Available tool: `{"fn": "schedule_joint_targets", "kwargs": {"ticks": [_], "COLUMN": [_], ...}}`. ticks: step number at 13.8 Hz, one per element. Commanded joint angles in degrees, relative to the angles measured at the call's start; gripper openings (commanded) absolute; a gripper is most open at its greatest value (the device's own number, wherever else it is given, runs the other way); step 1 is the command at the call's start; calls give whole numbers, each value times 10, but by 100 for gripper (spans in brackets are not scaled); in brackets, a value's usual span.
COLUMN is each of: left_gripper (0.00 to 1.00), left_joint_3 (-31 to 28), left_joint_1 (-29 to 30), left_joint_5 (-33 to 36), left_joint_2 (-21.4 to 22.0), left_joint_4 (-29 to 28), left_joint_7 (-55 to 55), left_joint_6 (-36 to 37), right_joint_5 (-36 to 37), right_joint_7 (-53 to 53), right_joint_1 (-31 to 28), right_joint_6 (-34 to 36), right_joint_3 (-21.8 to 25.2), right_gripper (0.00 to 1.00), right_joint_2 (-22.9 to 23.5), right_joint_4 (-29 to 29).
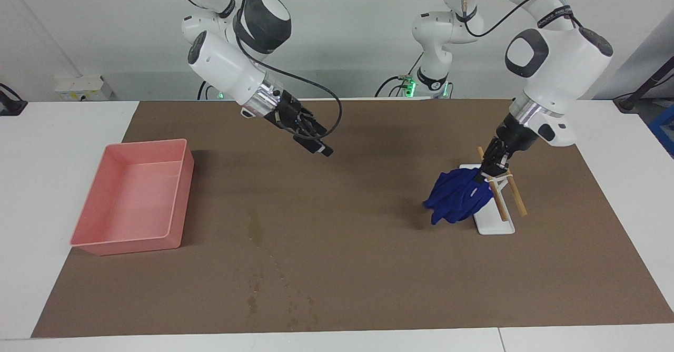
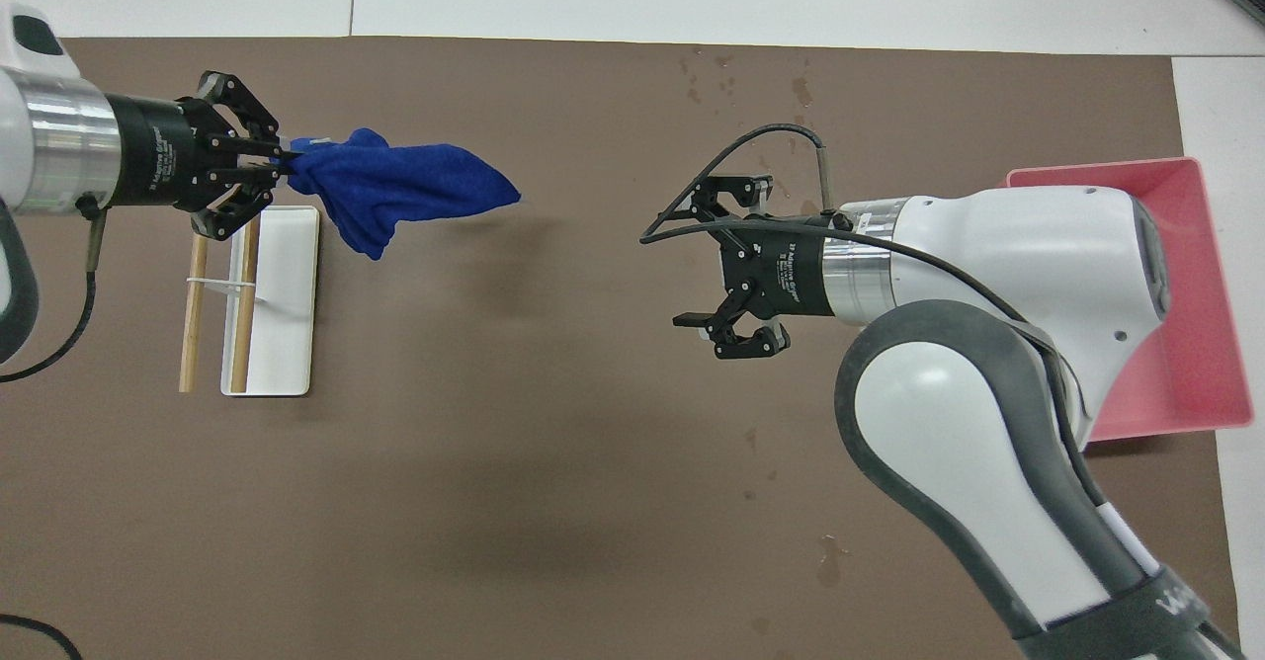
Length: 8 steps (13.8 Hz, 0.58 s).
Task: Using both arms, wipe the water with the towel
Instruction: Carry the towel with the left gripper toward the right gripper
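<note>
The navy blue towel point(image 1: 455, 196) point(image 2: 395, 186) hangs bunched in the air, pinched at one corner by my left gripper point(image 1: 492, 170) point(image 2: 282, 158), which is shut on it over the white rack. The cloth trails out over the mat toward the table's middle. My right gripper point(image 1: 317, 148) point(image 2: 721, 250) hovers open and empty over the mat, tilted down. The water point(image 1: 255, 232) is a thin dark streak with small droplets point(image 1: 287, 304) point(image 2: 716, 72) farther from the robots, near the mat's edge. The right arm hides part of it in the overhead view.
A white rack point(image 1: 497, 226) point(image 2: 282, 344) with two wooden sticks point(image 1: 518, 200) point(image 2: 191, 334) lies under the left gripper. A pink tray point(image 1: 131, 199) point(image 2: 1201, 275) stands at the right arm's end. A brown mat point(image 1: 368, 267) covers the table.
</note>
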<state>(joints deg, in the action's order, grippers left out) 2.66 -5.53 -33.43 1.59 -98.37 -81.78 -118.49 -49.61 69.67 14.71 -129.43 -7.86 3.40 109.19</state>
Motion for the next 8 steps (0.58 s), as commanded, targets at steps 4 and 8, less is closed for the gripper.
{"fn": "schedule_joint_targets", "kwargs": {"ticks": [4,8], "left_gripper": [0,0], "left_joint_3": [62,61], "left_joint_1": [-40,-140], "left_joint_5": [-21,-21], "left_joint_2": [34,58], "left_joint_4": [-58,-129], "left_joint_7": [-99,-121], "left_joint_6": [-75,-194], "right_joint_5": [-15,-32], "right_joint_7": [18,58], "right_joint_1": [15,37], "right_joint_6": [-24,-68], "right_joint_3": [-1,-1], "right_gripper": [100,100], "right_joint_2": [-5,2], "right_joint_4": [7,4]}}
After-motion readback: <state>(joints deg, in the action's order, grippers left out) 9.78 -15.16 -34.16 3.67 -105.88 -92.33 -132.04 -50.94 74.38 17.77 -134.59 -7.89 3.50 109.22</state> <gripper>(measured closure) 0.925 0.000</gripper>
